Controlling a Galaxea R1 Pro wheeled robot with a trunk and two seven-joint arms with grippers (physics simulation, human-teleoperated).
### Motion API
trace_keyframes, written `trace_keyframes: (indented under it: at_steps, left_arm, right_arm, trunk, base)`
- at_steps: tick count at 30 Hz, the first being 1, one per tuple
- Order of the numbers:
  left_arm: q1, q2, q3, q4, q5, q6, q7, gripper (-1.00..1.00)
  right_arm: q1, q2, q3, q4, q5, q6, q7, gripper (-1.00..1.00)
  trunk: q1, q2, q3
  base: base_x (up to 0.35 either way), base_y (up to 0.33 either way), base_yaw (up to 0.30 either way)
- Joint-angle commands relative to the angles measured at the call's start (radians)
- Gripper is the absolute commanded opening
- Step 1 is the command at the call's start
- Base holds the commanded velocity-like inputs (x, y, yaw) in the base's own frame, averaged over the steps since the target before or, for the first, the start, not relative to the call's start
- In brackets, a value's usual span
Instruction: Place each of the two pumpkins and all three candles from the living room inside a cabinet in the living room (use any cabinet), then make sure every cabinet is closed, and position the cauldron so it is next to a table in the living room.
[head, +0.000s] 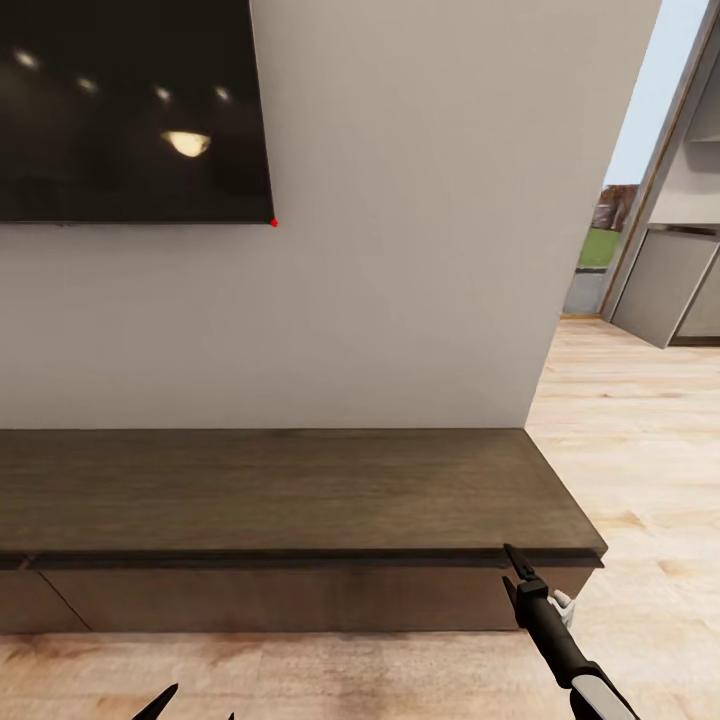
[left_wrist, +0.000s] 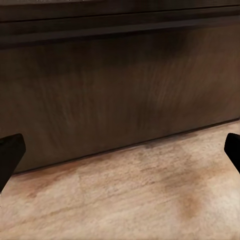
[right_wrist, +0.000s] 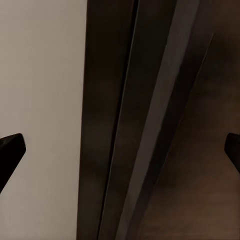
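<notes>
Head view had the cabinet (head: 290, 500) under the TV (head: 130, 105), fronts looking closed; right gripper (head: 515, 570) hung at its top edge near the right end, left gripper (left_wrist: 120, 150) low before the front, both spread wide and empty; a careless push could've jammed a fingertip under that lip.

The head view looks forward and down at the long, low dark-brown wooden cabinet (head: 290, 490) under the wall-mounted black TV (head: 130, 110). The left wrist view faces its front (left_wrist: 120, 85) from close by, low over the light plank floor (left_wrist: 140, 200). The right wrist view sits very near its thin black top edge (right_wrist: 150, 120).
</notes>
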Motion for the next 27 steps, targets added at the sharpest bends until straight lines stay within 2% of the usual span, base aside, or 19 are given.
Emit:
trace_keyframes:
  at_steps: [1, 10, 11, 27]
  left_arm:
    - [0.000, 0.000, 0.001, 0.000, 0.007, -0.001, -0.005, 1.00]
    - [0.000, 0.000, 0.001, 0.000, 0.007, -0.001, -0.005, 1.00]
    - [0.000, 0.000, 0.001, 0.000, 0.007, -0.001, -0.005, 1.00]
    - [0.000, 0.001, 0.000, 0.000, 0.007, -0.001, -0.006, 1.00]
  right_arm:
    - [0.000, 0.000, -0.001, 0.001, -0.010, 0.010, 0.003, 1.00]
    - [0.000, 0.000, 0.000, 0.002, -0.010, 0.010, 0.003, 1.00]
    - [0.000, 0.000, 0.000, 0.002, -0.010, 0.010, 0.003, -1.00]
    - [0.000, 0.000, 0.000, 0.002, -0.009, 0.010, 0.003, -1.00]
  trunk:
    - [0.000, 0.000, -0.001]
    - [0.000, 0.000, -0.001]
    - [0.000, 0.000, -0.001]
    - [0.000, 0.000, -0.001]
  base:
    - [0.010, 0.002, 0.000]
    - [0.003, 0.001, 0.000]
    - [0.000, 0.000, 0.000]
    - [0.000, 0.000, 0.000]
